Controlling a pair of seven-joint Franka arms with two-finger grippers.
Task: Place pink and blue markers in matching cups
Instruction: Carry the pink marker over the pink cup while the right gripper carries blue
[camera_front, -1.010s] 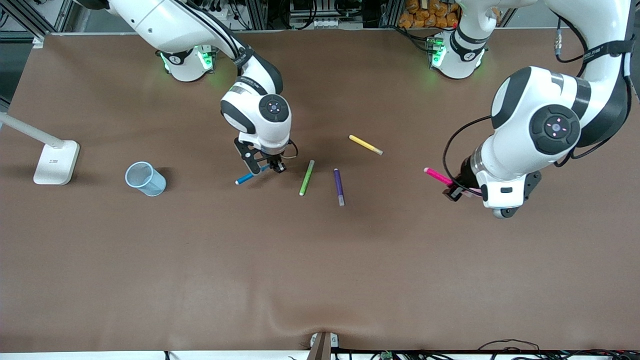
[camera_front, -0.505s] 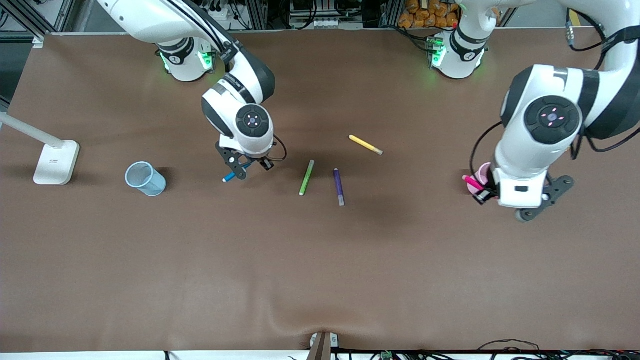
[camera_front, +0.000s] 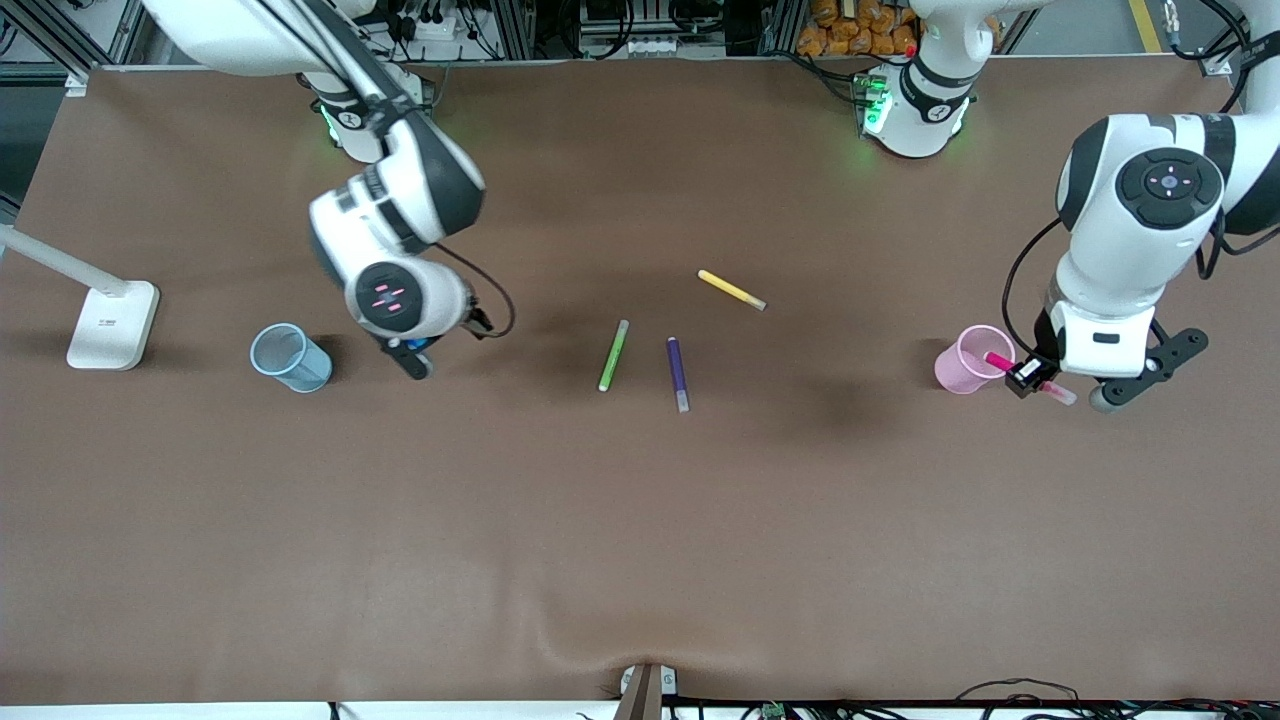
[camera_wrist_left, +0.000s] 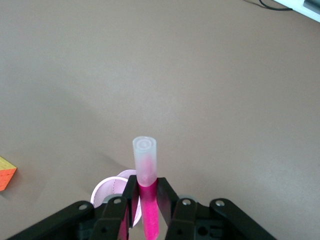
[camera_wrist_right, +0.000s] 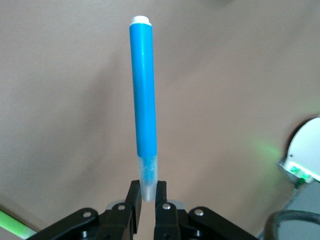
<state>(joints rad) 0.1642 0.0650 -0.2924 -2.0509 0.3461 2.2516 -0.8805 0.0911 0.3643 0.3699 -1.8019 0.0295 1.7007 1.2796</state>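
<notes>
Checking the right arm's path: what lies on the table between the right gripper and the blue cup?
Nothing: the front view shows only bare brown table between the right gripper, holding the blue marker, and the blue cup.

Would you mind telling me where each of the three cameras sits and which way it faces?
Front view: high across the table, facing both arm bases; shows both arms, blue cup, pink cup.
Left wrist view: on the left arm's wrist, looking past the left gripper shut on the pink marker, toward the pink cup.
Right wrist view: on the right arm's wrist, looking along the right gripper shut on the blue marker.
Shared: the front and left wrist views both show the pink marker and pink cup.
</notes>
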